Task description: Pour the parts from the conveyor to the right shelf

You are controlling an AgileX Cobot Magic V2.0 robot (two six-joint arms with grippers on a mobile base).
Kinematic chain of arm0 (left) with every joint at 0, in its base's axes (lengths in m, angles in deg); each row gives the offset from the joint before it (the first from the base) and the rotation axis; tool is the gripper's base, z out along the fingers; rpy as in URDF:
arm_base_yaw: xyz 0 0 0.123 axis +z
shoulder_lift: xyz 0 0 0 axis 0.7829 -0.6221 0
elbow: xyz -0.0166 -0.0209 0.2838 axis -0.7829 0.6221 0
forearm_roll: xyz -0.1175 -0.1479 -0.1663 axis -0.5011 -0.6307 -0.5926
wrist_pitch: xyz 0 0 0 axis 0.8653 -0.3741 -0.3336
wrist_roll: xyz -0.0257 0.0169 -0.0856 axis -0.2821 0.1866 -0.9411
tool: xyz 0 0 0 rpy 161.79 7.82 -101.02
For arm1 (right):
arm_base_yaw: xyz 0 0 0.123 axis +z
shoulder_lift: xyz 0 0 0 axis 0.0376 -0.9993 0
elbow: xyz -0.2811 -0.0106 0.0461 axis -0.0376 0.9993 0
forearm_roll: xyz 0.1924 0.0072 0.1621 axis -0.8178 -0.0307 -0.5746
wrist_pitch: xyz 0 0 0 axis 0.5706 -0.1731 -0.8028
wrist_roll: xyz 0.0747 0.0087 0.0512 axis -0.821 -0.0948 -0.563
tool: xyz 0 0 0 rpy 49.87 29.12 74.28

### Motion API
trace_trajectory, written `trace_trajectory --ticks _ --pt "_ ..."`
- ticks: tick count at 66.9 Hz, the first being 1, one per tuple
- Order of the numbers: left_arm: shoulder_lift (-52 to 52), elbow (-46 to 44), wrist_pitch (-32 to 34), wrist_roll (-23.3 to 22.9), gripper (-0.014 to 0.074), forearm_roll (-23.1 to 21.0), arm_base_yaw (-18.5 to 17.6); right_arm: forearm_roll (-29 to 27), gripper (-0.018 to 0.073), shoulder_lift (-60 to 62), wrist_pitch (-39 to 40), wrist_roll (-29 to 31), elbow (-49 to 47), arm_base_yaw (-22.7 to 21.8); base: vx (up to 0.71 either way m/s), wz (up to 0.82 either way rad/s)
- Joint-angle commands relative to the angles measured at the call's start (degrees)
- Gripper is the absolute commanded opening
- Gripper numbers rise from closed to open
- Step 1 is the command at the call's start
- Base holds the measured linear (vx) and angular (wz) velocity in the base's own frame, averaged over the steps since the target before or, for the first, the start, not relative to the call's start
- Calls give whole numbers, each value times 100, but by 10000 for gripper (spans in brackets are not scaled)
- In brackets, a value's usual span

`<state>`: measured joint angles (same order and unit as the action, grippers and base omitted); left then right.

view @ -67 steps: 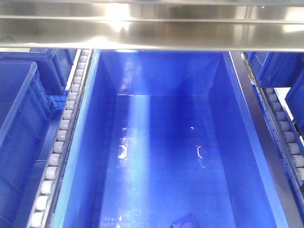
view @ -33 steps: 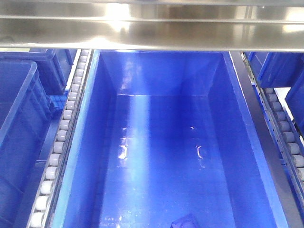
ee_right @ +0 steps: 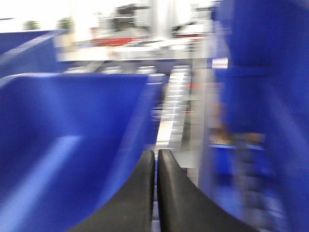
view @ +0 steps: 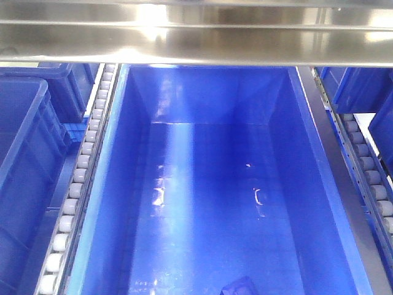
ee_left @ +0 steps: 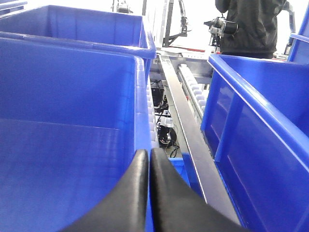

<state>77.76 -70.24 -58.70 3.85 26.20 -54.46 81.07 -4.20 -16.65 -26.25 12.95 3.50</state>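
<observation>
Steel shelf (view: 196,46) with white roller tracks (view: 77,184) and deep blue bins. Centre bin (view: 319,203) between the tracks, one blue part (view: 239,287) on its floor at the near edge, half cut off by the frame. Further bins left (view: 21,178) and right (view: 384,129). Left gripper (ee_left: 148,159) pressed together over a bin's rim. Right gripper (ee_right: 156,159) likewise closed, nothing between the fingers; view blurred.

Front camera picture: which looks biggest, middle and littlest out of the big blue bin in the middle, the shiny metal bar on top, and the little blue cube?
1. Middle bin, fills most of the picture.
2. Metal bar.
3. Little cube, cut off at the bottom edge.
</observation>
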Motion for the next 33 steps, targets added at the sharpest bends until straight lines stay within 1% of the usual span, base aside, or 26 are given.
trace_trajectory --ticks 1,7,12,17,22,33 --pt "47 123 425 -25 -6 -49 -31 56 -8 -64 417 56 -130 -604 0 0" --pt "47 123 425 -25 -6 -49 -31 10 -8 -55 484 56 0 -1059 0 0" --pt "47 123 425 -25 -6 -49 -31 -32 -8 41 734 56 365 -1241 0 0" --pt "47 123 425 -25 -6 -49 -31 -71 -8 232 1118 56 815 -1239 0 0" --pt "47 123 425 -25 -6 -49 -31 -65 -8 465 1330 49 1275 -1227 0 0" --pt "47 123 425 -25 -6 -49 -31 -73 -8 688 1501 49 1949 -1221 0 0"
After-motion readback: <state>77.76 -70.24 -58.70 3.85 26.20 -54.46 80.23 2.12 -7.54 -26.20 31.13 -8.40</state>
